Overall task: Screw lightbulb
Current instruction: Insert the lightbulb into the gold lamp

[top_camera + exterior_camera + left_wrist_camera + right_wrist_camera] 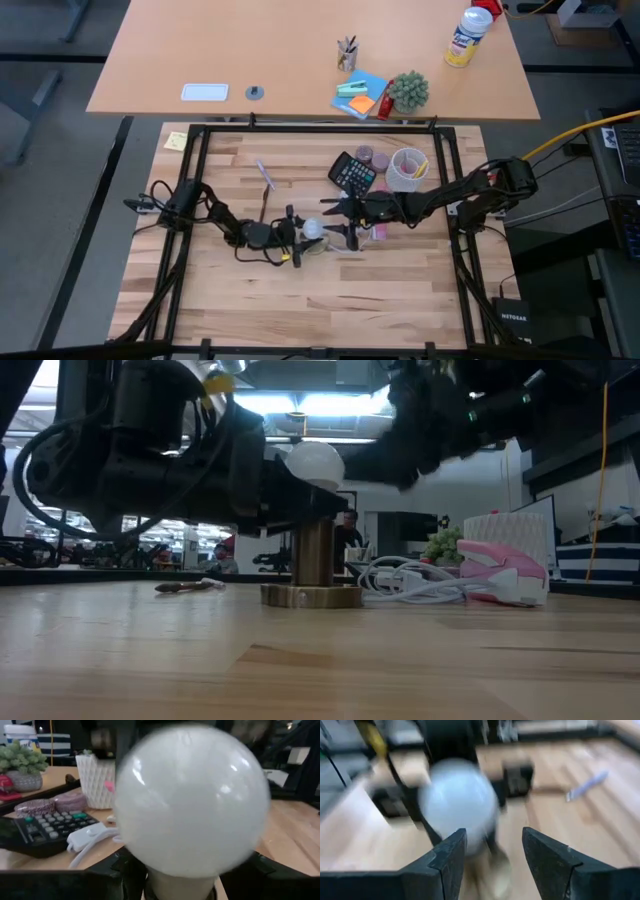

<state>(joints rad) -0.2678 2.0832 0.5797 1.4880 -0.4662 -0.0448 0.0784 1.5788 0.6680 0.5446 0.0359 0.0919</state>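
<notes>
The frosted white lightbulb sits upright on top of a brass lamp holder, whose round foot rests on the wooden table. The bulb fills the left wrist view. My left gripper comes from the table's left and is shut on the holder just below the bulb. My right gripper comes from the table's right and is open. Its fingers stand just to the right of the bulb, and I see no touch. My left gripper pinches the lamp holder's socket, right under the bulb, between its two fingers. The fingers come level from the table's left and lie across the upright stem. The holder stands upright with its foot on the table.
A black calculator, two tape rolls and a white ribbed cup stand behind the lamp. A pink object and the looped white cord lie to its right. A pen lies at the far left. There is free wood toward the near edge.
</notes>
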